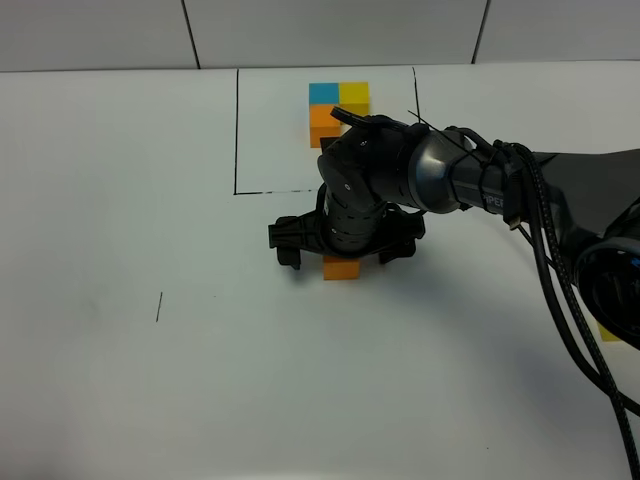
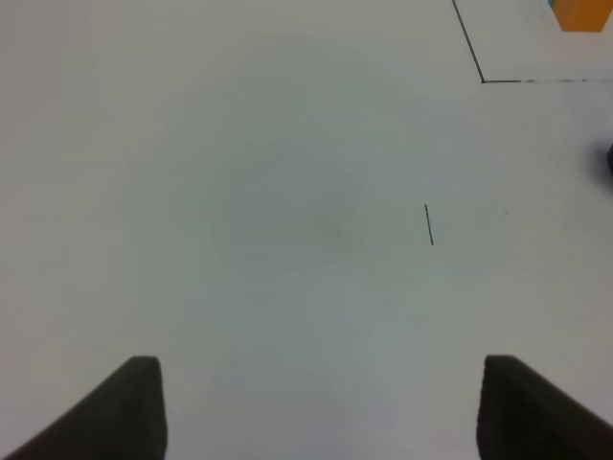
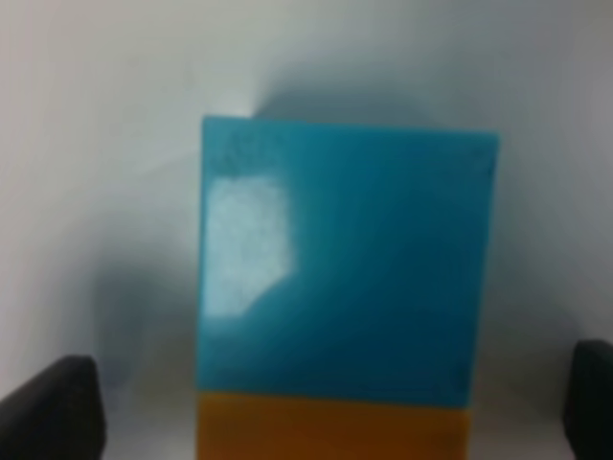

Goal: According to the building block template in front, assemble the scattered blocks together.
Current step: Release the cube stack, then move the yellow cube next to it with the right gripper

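Progress: two of the three scattered blocks are sitting joined on the counter (image 1: 120,400), near of the building block template (image 1: 335,108) and outside its drawn frame (image 1: 237,130). In the right wrist view the blue cube (image 3: 345,259) is lying flush against the orange cube (image 3: 335,426), with no gap showing at the seam. In the high view only the orange one is showing, on the near side of the arm; the blue one is hidden beneath it. That pairing appears to match the template, where orange sits near of blue.

Outstanding: the yellow cube is not joined. The template is calling for it on the right of blue. A yellow fragment (image 1: 607,332) is showing at the right edge of the high view, behind the arm and well apart from the pair. It is probably that cube, but too little is visible to confirm. I judge the task roughly two thirds done.

Right end effector (image 1: 343,245): it is hanging over the pair with its jaws spread wide. Its fingers (image 3: 48,412) are standing clear of the blue cube on both sides, gripping nothing.

Left end effector (image 2: 321,412): its jaws are standing apart over bare counter at the left, well away from the blocks, holding and touching nothing.
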Robot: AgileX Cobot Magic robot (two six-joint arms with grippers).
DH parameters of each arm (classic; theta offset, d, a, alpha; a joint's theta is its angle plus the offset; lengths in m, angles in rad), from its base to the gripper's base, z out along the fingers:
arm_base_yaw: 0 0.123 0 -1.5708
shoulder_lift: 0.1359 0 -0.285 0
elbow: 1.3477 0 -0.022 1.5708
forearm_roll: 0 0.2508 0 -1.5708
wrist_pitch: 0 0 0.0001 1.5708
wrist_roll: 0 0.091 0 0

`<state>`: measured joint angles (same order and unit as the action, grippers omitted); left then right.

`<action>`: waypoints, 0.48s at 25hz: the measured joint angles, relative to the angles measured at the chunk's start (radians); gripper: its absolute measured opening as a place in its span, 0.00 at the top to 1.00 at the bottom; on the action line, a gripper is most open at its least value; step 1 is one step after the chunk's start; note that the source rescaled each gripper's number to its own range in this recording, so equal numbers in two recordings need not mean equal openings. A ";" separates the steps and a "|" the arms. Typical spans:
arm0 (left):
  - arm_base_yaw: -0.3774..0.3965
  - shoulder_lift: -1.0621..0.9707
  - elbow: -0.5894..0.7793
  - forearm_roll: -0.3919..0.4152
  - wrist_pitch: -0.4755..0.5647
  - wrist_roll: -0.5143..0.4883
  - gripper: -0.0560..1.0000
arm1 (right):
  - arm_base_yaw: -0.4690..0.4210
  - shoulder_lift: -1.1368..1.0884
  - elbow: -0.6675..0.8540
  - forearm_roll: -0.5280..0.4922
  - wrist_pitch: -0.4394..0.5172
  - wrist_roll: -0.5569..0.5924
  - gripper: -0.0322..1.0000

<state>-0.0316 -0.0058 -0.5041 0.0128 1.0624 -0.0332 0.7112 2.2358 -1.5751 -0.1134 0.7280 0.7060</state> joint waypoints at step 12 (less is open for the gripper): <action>0.000 0.000 0.000 0.000 0.000 0.000 0.50 | -0.007 -0.191 0.008 -0.031 0.082 -0.129 0.01</action>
<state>-0.0316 -0.0058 -0.5041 0.0128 1.0624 -0.0332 0.7041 2.0451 -1.5673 -0.1440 0.8096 0.5774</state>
